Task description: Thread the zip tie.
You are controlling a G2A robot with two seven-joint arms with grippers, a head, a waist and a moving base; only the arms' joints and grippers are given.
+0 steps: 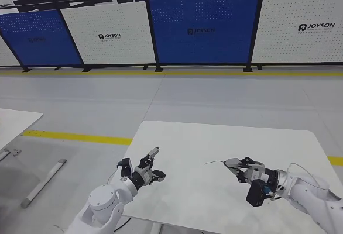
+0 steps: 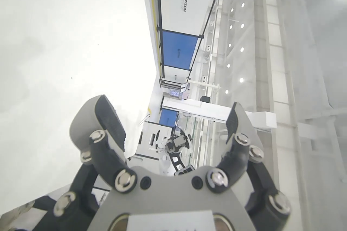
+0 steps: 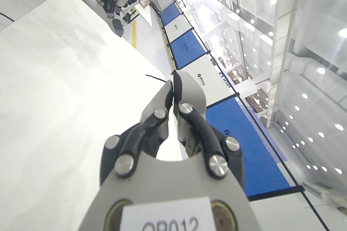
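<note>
A thin black zip tie [image 1: 215, 161] sticks out from my right gripper [image 1: 233, 164], which is shut on its end above the right half of the white table [image 1: 218, 140]. In the right wrist view the zip tie [image 3: 155, 78] pokes out past the closed fingertips of the right gripper [image 3: 172, 84] over the table [image 3: 54, 67]. My left gripper [image 1: 155, 162] stands open with nothing in it over the table's left edge. The left wrist view has its two pads wide apart with the right gripper far off between them. The left gripper [image 3: 135, 12] also appears far off in the right wrist view.
A second white table [image 1: 7, 126] stands to the left across a gap of grey floor. A yellow floor line [image 1: 78, 137] runs behind the table. Blue and white perforated panels [image 1: 201, 29] line the back.
</note>
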